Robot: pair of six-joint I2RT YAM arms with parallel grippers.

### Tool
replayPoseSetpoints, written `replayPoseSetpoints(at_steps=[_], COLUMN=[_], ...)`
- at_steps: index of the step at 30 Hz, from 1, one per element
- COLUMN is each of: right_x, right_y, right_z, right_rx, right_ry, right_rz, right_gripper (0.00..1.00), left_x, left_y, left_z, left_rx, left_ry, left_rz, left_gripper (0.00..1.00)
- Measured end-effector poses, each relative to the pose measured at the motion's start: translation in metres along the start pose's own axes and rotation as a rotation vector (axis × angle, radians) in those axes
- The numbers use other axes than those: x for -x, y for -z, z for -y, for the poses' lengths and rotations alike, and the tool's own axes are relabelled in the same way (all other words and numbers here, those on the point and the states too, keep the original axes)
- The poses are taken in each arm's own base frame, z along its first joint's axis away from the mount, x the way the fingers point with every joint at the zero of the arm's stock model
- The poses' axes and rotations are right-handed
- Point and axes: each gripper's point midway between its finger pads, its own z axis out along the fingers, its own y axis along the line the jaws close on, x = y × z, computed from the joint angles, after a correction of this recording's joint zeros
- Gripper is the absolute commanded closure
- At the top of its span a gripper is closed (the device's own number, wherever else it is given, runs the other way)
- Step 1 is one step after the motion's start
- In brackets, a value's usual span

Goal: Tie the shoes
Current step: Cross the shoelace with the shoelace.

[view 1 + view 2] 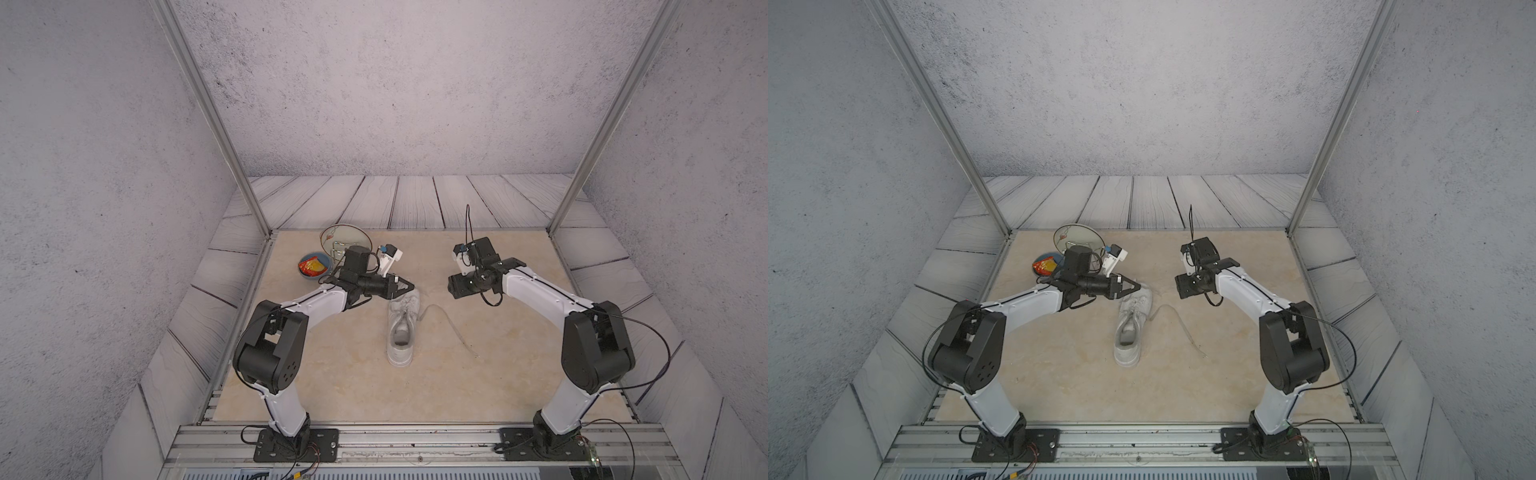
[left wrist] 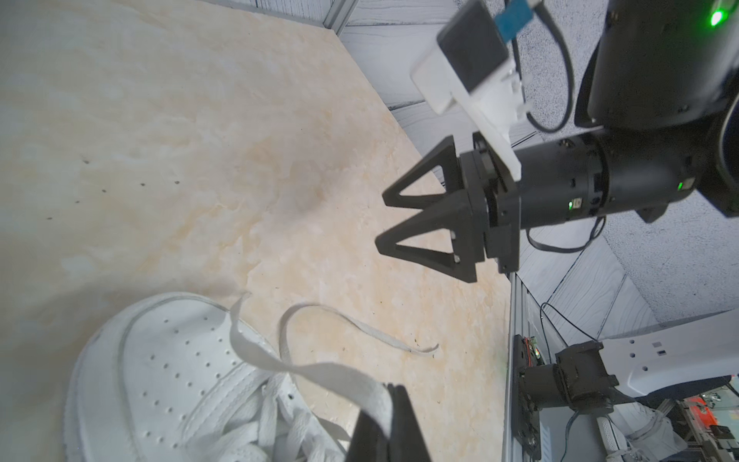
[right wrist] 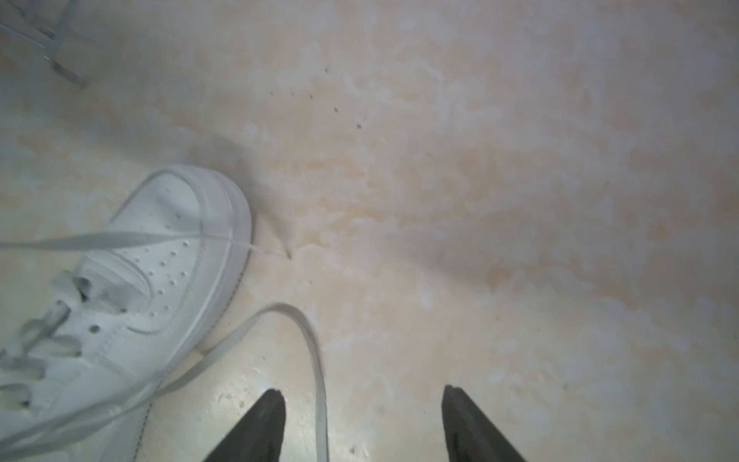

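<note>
Sneaker (image 1: pixel 401 332) sits untied. Left gripper (image 2: pixel 390 400) pinches one lace (image 2: pixel 320 370); right gripper (image 3: pixel 362 394), spread wide and empty, probably must grab the other lace (image 3: pixel 316 360) beside the sneaker.

The left arm (image 1: pixel 316 301) reaches forward and inward from its base with the elbow raised. Its forearm runs level toward the centre, and the left gripper (image 1: pixel 408 286) at its end is clamped on a flat white lace (image 2: pixel 332 372). The right arm (image 1: pixel 536 286) mirrors that pose, elbow high and forearm angled inward, and the right gripper (image 2: pixel 380 220) tips downward with its two triangular fingers (image 3: pixel 260 424) spread well apart.
</note>
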Motion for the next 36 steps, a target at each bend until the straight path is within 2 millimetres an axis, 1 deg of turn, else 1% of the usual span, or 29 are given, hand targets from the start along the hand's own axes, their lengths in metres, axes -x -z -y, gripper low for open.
replayPoseSetpoints(at_steps=[3, 5, 10, 12, 18, 22, 26, 29, 32, 36], right_x=[-0.028, -0.045, -0.095, -0.106, -0.114, -0.119, -0.125, -0.129, -0.133, -0.132], right_y=[0.009, 0.010, -0.005, -0.008, -0.022, -0.027, -0.032, -0.036, -0.039, -0.040], right_z=[0.004, 0.005, 0.003, 0.001, -0.014, -0.022, -0.027, -0.030, -0.031, -0.031], right_rx=[-0.021, -0.024, -0.030, -0.032, -0.022, -0.019, -0.018, -0.020, -0.023, -0.025], right_ry=[-0.029, -0.053, -0.110, -0.124, -0.113, -0.103, -0.101, -0.103, -0.111, -0.128], right_rz=[-0.049, -0.080, -0.194, -0.230, -0.266, -0.286, -0.310, -0.326, -0.339, -0.331], right_gripper=[0.32, 0.34, 0.44, 0.45, 0.45, 0.46, 0.52, 0.59, 0.70, 0.89], left_x=[0.001, 0.001, 0.001, 0.001, 0.002, 0.002, 0.002, 0.003, 0.003, 0.004], left_y=[0.001, 0.002, 0.002, 0.002, 0.002, 0.002, 0.002, 0.003, 0.003, 0.004], left_z=[0.000, 0.001, 0.002, 0.002, 0.003, 0.003, 0.004, 0.004, 0.004, 0.005], left_rx=[-0.007, -0.011, -0.019, -0.021, -0.024, -0.024, -0.025, -0.025, -0.025, -0.025], left_ry=[0.014, 0.017, 0.020, 0.021, 0.018, 0.016, 0.015, 0.012, 0.011, 0.006], left_rz=[0.002, 0.002, 0.000, -0.001, 0.000, 0.001, 0.002, 0.004, 0.004, 0.005], left_gripper=[1.00, 0.95, 0.86, 0.83, 0.78, 0.76, 0.76, 0.75, 0.75, 0.75])
